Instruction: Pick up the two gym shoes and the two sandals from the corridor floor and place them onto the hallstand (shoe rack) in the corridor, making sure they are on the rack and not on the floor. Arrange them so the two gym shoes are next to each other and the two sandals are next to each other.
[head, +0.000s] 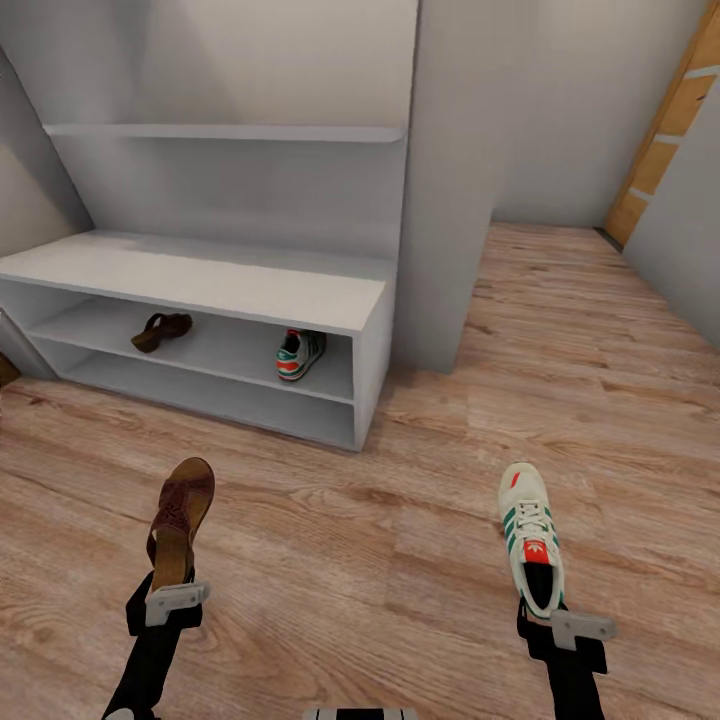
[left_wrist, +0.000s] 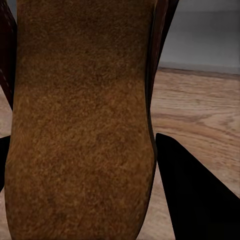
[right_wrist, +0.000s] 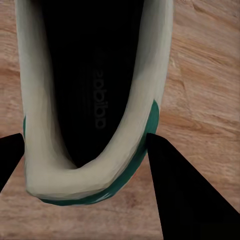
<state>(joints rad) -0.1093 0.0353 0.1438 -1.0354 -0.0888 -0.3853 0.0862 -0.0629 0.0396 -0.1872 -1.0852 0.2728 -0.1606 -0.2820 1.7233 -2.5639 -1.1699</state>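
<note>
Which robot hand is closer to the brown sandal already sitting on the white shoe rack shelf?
Left. The left gripper, holding another maroon-brown sandal, sits below the dark brown shelved sandal on the pale-grey rack. The right gripper, gripping a cream-white green-striped sneaker, is far across the floor.

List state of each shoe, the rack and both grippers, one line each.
sandal on rack: on upper open shelf, left part, lying tilted.
gym shoe on rack: on same shelf, right end, upright.
second sandal: heel end between left gripper fingers, toe pointing toward rack.
second gym shoe: heel between right gripper fingers.
hallstand: top bare, lower shelf shows nothing.
</note>
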